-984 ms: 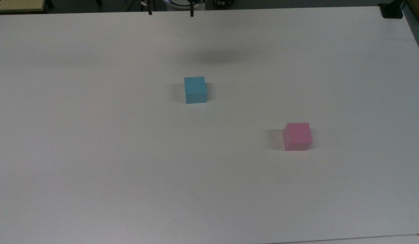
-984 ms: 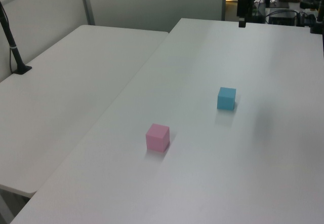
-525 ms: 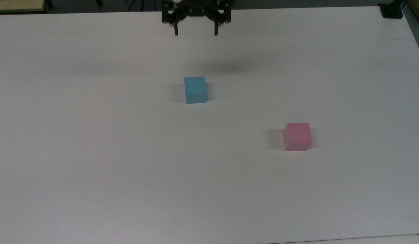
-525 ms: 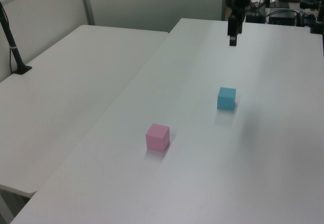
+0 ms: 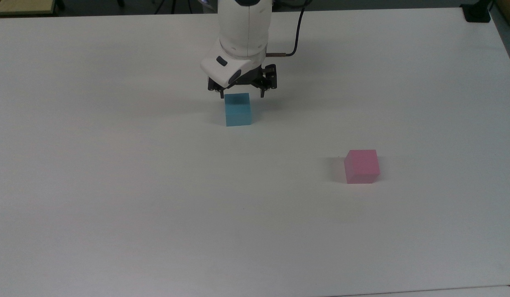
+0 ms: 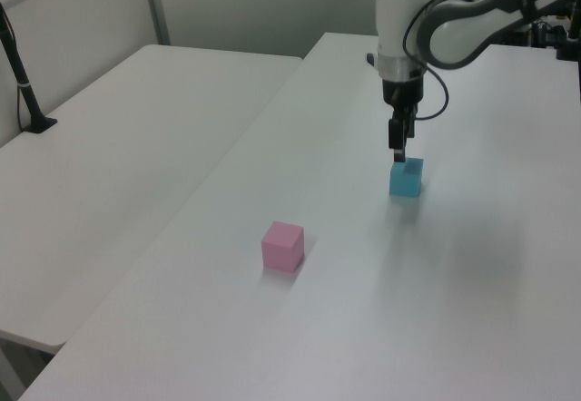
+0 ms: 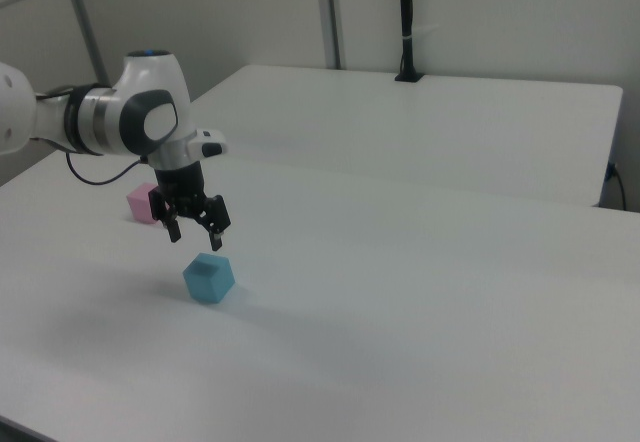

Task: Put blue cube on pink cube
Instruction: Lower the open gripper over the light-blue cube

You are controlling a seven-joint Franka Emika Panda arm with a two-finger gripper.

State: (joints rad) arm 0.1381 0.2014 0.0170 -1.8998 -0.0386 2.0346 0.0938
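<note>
The blue cube (image 5: 238, 109) rests on the white table (image 5: 135, 198) near the middle of the top view; it also shows as the blue cube (image 6: 406, 178) and the blue cube (image 7: 208, 278). My gripper (image 5: 242, 95) hangs just above it, open, fingers pointing down and nothing between them. In the right view the gripper (image 7: 194, 237) sits a short way over the cube, apart from it. The gripper (image 6: 398, 153) in the left view hovers at the cube's top edge. The pink cube (image 5: 362, 166) stands alone toward the top view's right, also seen as the pink cube (image 6: 282, 245) and the pink cube (image 7: 143, 203).
A second white table (image 6: 109, 165) adjoins on the left view's left, with a black post (image 6: 23, 83) on it. A black cable (image 5: 295, 39) trails from the arm. A black clamp (image 5: 477, 12) sits at the table's far right corner in the top view.
The arm has swept from the table's far edge down toward the blue cube and now hangs right over it. Both cubes have stayed put.
</note>
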